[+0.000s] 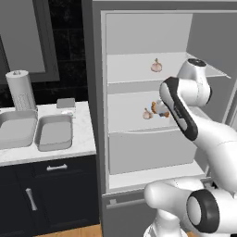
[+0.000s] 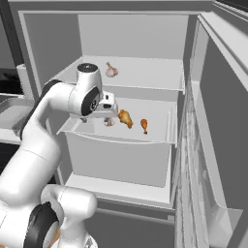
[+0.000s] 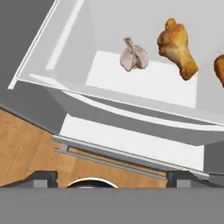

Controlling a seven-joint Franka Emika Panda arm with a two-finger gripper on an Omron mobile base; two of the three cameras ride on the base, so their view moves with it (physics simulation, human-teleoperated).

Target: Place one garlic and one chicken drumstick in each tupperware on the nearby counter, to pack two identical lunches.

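- Gripper (image 2: 114,113) open and empty, at the front of the fridge's middle shelf (image 2: 160,131)
- Nothing packed that I can see: both tubs (image 1: 54,133) on the counter (image 1: 82,139) look empty
- One garlic (image 3: 134,56) and two drumsticks (image 3: 177,47) lie on that shelf; second garlic (image 1: 156,65) above
- Arm reaches forward into the fridge, hand over shelf's front edge

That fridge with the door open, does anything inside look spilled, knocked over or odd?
Nothing looks spilled or broken. One oddity: two browned chicken drumsticks and a pale garlic bulb lie bare on the grey middle shelf, another garlic bulb above.
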